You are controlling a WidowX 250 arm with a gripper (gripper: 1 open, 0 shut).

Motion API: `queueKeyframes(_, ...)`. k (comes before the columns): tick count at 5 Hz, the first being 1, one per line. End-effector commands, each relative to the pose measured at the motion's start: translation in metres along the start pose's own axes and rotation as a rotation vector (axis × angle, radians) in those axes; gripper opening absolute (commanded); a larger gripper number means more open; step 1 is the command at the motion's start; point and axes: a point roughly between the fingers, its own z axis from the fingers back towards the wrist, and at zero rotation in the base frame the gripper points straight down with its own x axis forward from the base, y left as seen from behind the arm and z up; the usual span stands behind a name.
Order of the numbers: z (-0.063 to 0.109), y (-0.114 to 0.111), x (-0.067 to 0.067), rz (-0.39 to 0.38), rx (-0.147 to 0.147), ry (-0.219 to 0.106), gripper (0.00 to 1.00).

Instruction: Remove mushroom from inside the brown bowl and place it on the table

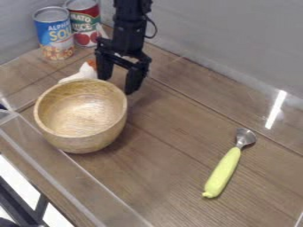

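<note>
One black gripper [122,73] hangs over the table [178,124], just past the far rim of the brown bowl [80,113], its two fingers [137,78] spread apart with nothing between them. The mushroom [81,74], a cream lump with an orange-brown part, lies on the tabletop at the bowl's 12 o'clock, outside it, touching or just behind the rim and just beside the left finger. Two soup cans [66,31] stand at 11 o'clock. A yellow-handled spoon [228,166] lies well apart at 4 o'clock.
</note>
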Motion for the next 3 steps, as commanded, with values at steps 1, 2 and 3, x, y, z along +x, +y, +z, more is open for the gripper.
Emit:
queueKeyframes(1, 0.0191, 0.0070, 0.0078, 0.006, 0.016, -0.059, 1.00)
queueKeyframes(2, 0.0176, 0.0076, 0.0096, 0.005, 0.014, -0.058, 1.00)
queueKeyframes(3, 0.0186, 0.0079, 0.0109, 0.004, 0.011, -0.058, 1.00)
